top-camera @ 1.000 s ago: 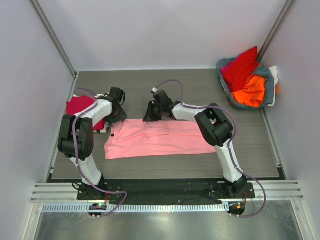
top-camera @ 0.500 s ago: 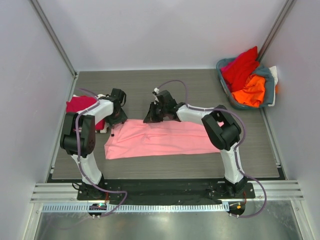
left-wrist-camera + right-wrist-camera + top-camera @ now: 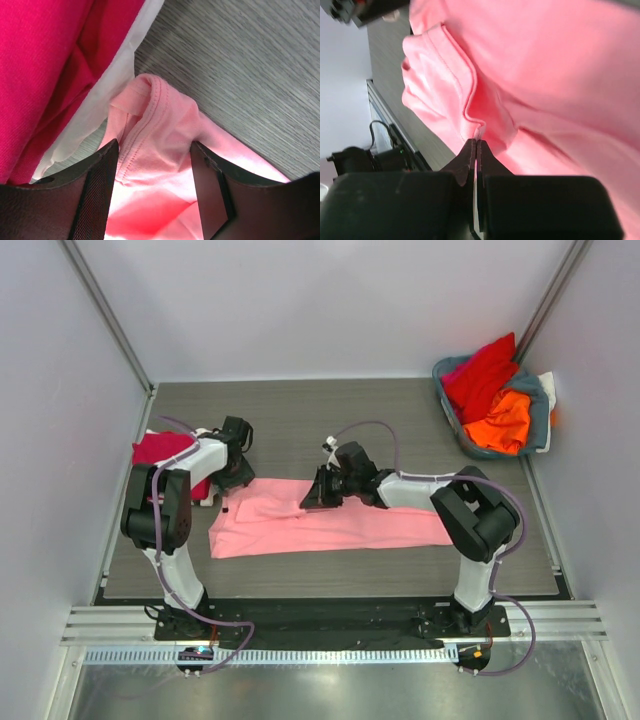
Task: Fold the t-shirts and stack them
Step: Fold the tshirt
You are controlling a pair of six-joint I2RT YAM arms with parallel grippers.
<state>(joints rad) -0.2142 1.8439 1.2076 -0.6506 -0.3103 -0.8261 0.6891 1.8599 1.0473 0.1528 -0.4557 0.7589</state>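
A light pink t-shirt (image 3: 350,530) lies spread across the middle of the table. My right gripper (image 3: 318,496) is shut on a hem fold of its far edge; the wrist view shows the fingers (image 3: 476,142) pinching the pink cloth (image 3: 560,75). My left gripper (image 3: 232,480) is open at the shirt's far left corner. Its jaws (image 3: 154,150) straddle the pink hem (image 3: 160,115) without closing. A folded crimson t-shirt (image 3: 160,450) lies on a white one (image 3: 205,496) at the far left. They also show in the left wrist view, crimson (image 3: 45,65) over white (image 3: 115,85).
A grey-blue basket (image 3: 541,432) at the back right holds a red shirt (image 3: 485,370) and an orange shirt (image 3: 500,422). Grey walls enclose the table on three sides. The arm bases stand at the near edge.
My right gripper has moved right and toward me with the pink shirt's far edge, laying a flap over the shirt. My left gripper has stayed at the left corner.
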